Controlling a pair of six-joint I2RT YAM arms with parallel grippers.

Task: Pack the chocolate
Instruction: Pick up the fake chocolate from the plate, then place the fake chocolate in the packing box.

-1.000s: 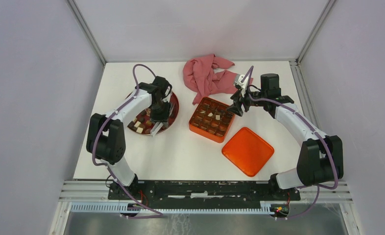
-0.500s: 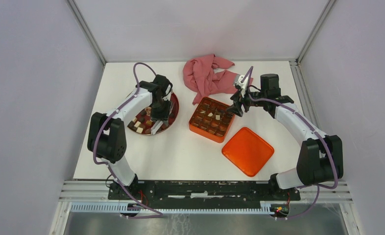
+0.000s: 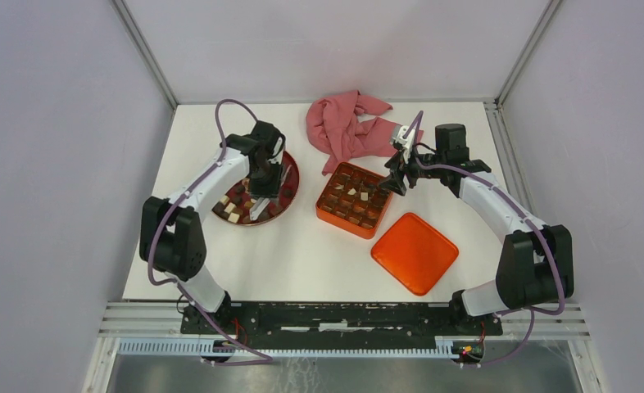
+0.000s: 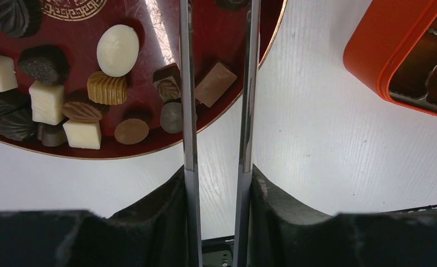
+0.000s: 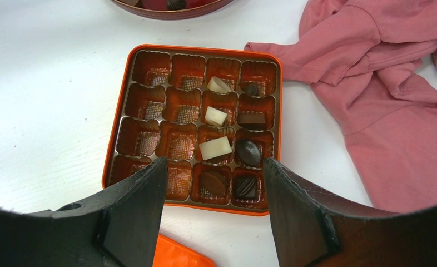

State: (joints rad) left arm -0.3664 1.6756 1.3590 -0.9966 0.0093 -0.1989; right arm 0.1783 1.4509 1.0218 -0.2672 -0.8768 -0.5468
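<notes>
The chocolate [image 4: 115, 49], dark, tan and cream pieces, lies loose on a round dark-red plate [image 3: 290, 173] at the left. My left gripper [image 3: 263, 193] hangs over the plate's right part. Its two thin metal fingers [image 4: 187, 83] stand a narrow gap apart, with a tan piece [image 4: 215, 83] lying on the plate between them. Their tips run off the top of the wrist view, so a grip cannot be made out. The orange gridded tin [image 3: 327, 214] holds several pieces [image 5: 215, 148] in its back cells. My right gripper [image 3: 392, 182] hovers open and empty at the tin's far right edge [image 5: 213, 208].
The tin's orange lid [image 3: 414, 252] lies flat to the near right of the tin. A crumpled pink cloth [image 3: 347, 127] sits behind the tin, close to the right gripper. Grey walls enclose the white table [image 3: 302, 262].
The left arm's elbow has swung left and back, and its gripper has shifted slightly farther over the plate, its fingers a little closer together. The right arm has not moved.
</notes>
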